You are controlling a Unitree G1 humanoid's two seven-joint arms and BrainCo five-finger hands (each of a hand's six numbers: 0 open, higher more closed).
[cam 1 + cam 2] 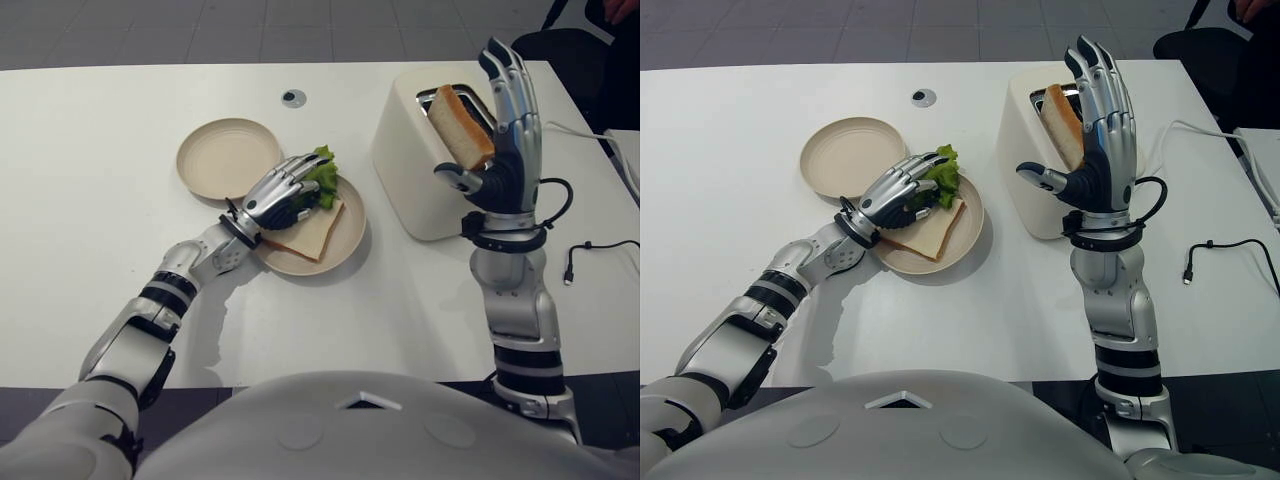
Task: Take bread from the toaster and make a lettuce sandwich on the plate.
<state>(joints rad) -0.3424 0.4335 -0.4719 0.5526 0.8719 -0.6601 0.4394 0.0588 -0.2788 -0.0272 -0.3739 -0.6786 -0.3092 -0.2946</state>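
A white toaster [410, 150] stands at the back right of the table. A toasted bread slice [460, 125] sticks up out of its slot, tilted. My right hand [510, 120] is upright beside the slice, fingers straight and thumb spread, with the slice resting in the slot, clear of the hand. On the beige plate [345, 240] at centre lies a pale bread slice [315, 232]. My left hand [283, 193] hovers low over that slice, fingers nearly open over green lettuce [325, 172], which pokes out past the fingertips.
A second, empty beige plate [228, 157] sits just behind and left of the first, touching it. A black cable [600, 245] lies at the right table edge, with a white cord behind the toaster. A round grommet [293, 98] sits near the back.
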